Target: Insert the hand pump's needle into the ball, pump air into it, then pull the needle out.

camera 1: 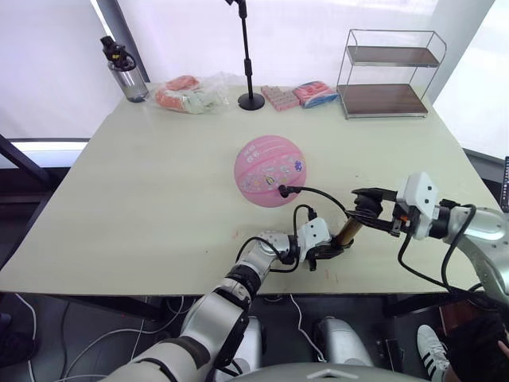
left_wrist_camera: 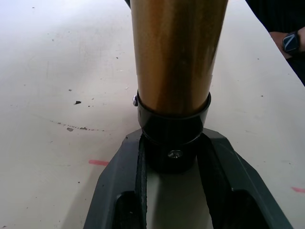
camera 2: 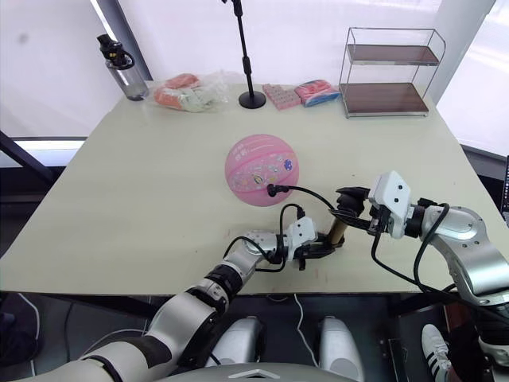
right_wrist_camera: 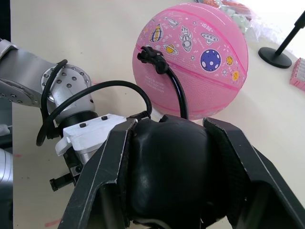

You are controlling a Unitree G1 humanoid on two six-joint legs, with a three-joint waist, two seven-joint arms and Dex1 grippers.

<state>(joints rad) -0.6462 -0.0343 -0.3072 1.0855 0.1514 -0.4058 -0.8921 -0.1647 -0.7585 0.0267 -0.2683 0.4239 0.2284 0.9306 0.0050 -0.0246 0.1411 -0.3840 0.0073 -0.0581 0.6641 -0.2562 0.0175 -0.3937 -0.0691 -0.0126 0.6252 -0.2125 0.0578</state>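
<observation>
Along the far edge of the pale table a row of things is standing well clear of the work: a grey water bottle with a black cap at the far left, a clear bag of pink packets beside it, a black stand on a round base, two more pink packs, and a two-shelf wire rack at the far right. Nothing is lying between these and the ball, which is sitting round near the middle of the table, its cartoon rockets and planets showing; no writing can be read on it. The needle fitting is sitting against the ball's near side, the pin itself hidden, and the thin black hose is looping from it back to the hand pump. The pump is upright but tilted near the front edge, held at both ends: the left gripper is clamping its lower black cap, and the right gripper is closing around the black handle. The tabletop is showing scuffs and small red marks, and bright white walls are surrounding the table.
</observation>
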